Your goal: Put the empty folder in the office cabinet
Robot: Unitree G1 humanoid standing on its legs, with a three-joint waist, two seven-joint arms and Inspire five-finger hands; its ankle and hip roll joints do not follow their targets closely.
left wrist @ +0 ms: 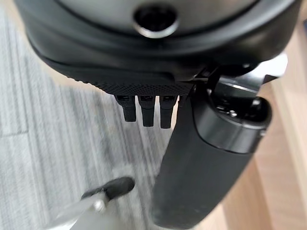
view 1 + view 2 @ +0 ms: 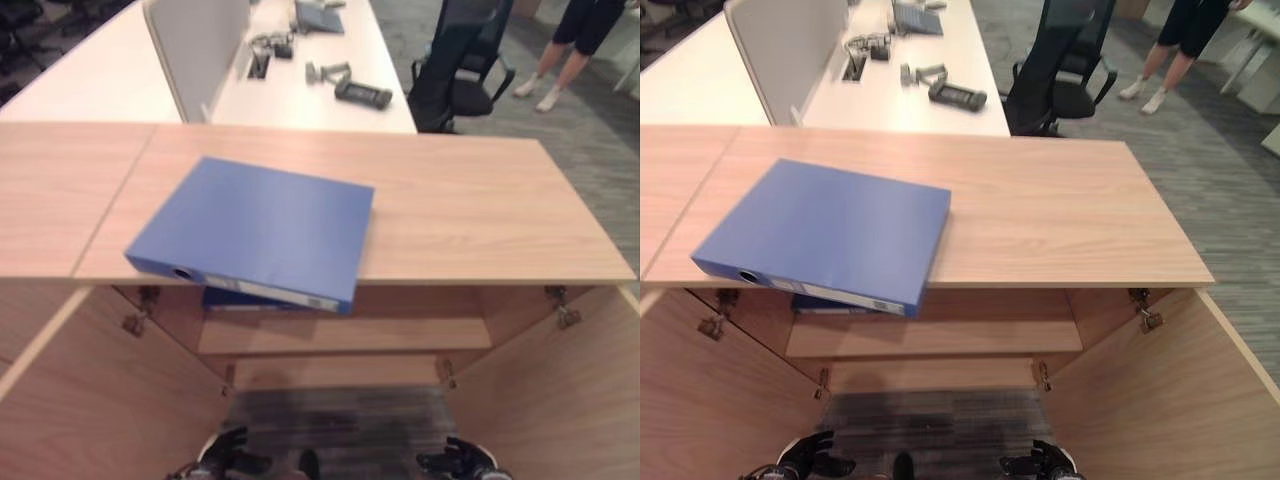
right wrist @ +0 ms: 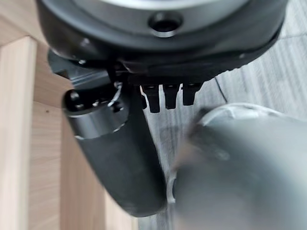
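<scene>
A blue folder (image 2: pixel 260 225) lies flat on the wooden top of the office cabinet (image 2: pixel 470 200), its spine end overhanging the front edge. Below it, both cabinet doors stand wide and a shelf (image 2: pixel 400 335) shows inside, with another blue folder (image 2: pixel 235 300) lying on its left end. My left hand (image 2: pixel 225 455) and right hand (image 2: pixel 455 460) hang low over the grey carpet in front of the cabinet, well below the folder and apart from it. In the wrist views, the left hand (image 1: pixel 144 72) and right hand (image 3: pixel 163 52) have straight fingers and hold nothing.
The cabinet's left door (image 2: pixel 90 400) and right door (image 2: pixel 570 390) flank the hands. Behind the cabinet is a white desk (image 2: pixel 100 80) with a divider panel and small devices. A black office chair (image 2: pixel 455 70) and a standing person (image 2: pixel 575 40) are at the back right.
</scene>
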